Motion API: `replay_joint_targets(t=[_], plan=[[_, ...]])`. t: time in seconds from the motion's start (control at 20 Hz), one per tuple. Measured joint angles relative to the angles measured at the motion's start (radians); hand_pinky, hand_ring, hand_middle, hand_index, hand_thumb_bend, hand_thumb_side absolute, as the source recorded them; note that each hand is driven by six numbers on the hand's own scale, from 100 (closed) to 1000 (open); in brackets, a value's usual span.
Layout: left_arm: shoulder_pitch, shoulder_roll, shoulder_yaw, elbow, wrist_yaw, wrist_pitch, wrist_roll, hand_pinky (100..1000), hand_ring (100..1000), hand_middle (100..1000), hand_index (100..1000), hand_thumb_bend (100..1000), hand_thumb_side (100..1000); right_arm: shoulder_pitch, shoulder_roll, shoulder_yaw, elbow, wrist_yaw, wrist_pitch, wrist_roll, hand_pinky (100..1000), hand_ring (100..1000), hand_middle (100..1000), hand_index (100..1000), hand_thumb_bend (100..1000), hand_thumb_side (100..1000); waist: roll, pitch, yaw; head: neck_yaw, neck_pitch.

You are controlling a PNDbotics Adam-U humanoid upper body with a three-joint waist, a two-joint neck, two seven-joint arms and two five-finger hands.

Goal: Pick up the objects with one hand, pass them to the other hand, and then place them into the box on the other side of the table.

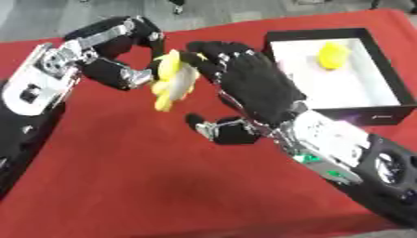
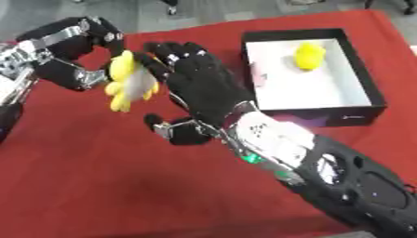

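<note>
— Where's the toy?

— The yellow toy hangs above the red cloth, caught between both hands. The left hand has fingers and thumb curled round its upper part.

— And the right hand?

— Fingers stretched out, nearly straight, tips touching the toy's far side; thumb spread wide below, apart from it.

— The box?

— Beyond the right hand's back, on the cloth. A second yellow thing lies inside, near its far wall.
</note>
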Motion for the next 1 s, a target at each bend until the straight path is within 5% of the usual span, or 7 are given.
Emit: replay_joint_targets(t=[1.0], plan=[[0.007, 0.007, -0.040, -0.060, 0.023, 0.021, -0.021, 640, 370, 352, 468, 100, 274, -0.007, -0.001, -0.006, 0.000, 0.012, 0.029, -0.006, 739, 822, 862, 926, 428, 380, 0.003, -0.003, 0.000, 0.000, 0.000]])
